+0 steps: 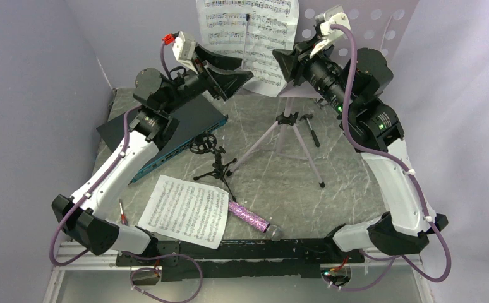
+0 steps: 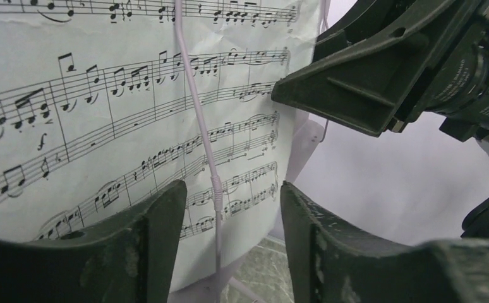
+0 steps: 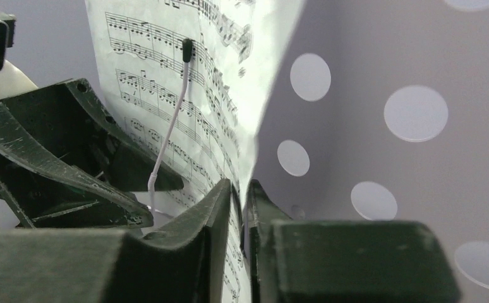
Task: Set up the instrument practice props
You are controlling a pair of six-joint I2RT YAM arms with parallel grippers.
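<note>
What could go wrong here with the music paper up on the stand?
The right gripper has its fingers either side of the standing sheet at its edge; moving away while pinching could crumple it or drag it off the music stand. The left gripper, open, sits close to the wire clip across it; a bump might free the sheet. The purple microphone lies near the front edge of the table and might roll off.

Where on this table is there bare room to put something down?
Bare tabletop lies near right, between the music stand's tripod, the glitter microphone and the right arm. The left half is crowded: flat box, mic stand, loose sheet-music page.
</note>
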